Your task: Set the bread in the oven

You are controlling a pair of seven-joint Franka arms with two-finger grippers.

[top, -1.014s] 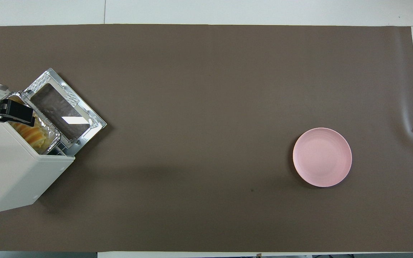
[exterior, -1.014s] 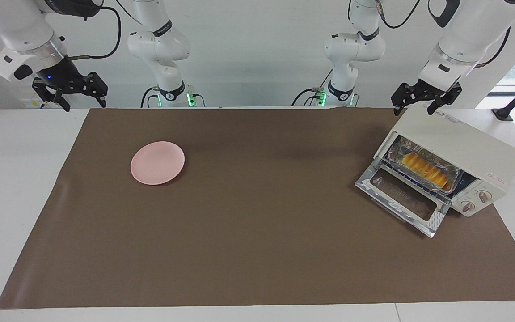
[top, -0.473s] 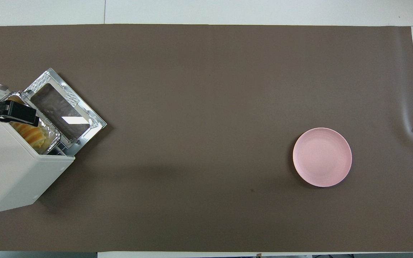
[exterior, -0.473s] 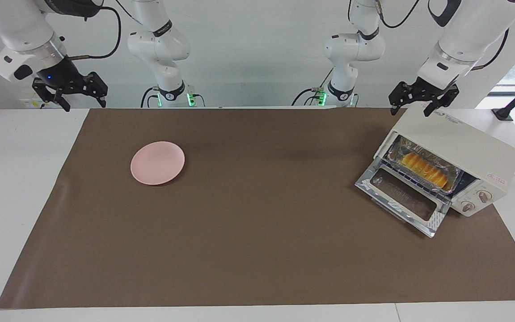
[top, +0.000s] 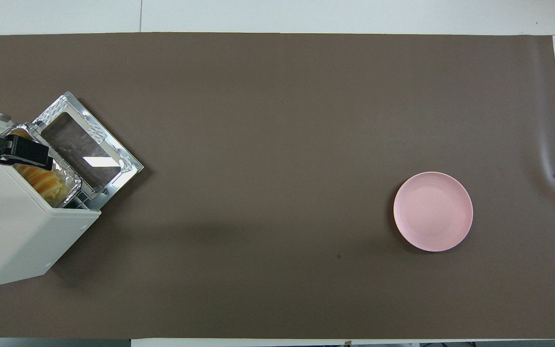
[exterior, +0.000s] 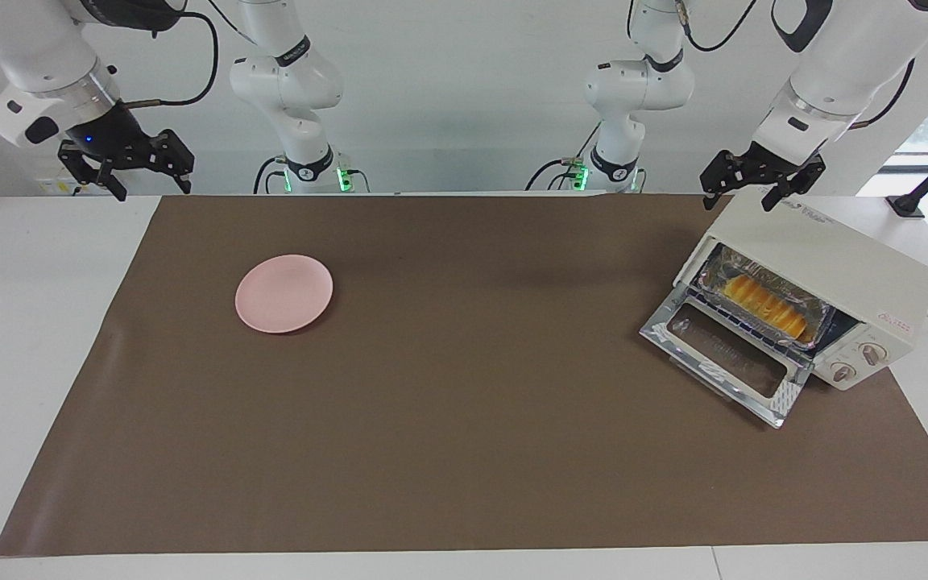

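Below left gripper (exterior: 739,192) — bread (exterior: 764,305), oven-bound

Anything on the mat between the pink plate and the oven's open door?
Nothing: between the pink plate and the oven door only bare brown mat shows, in both views.

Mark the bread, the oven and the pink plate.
bread (exterior: 764,302), facing view, middle of the ridged loaf.
oven (exterior: 826,254), facing view, its top panel.
pink plate (top: 433,211), overhead view, its centre.

Ridged golden bread (exterior: 764,304) inside cream oven (exterior: 826,266), glass door dropped open.
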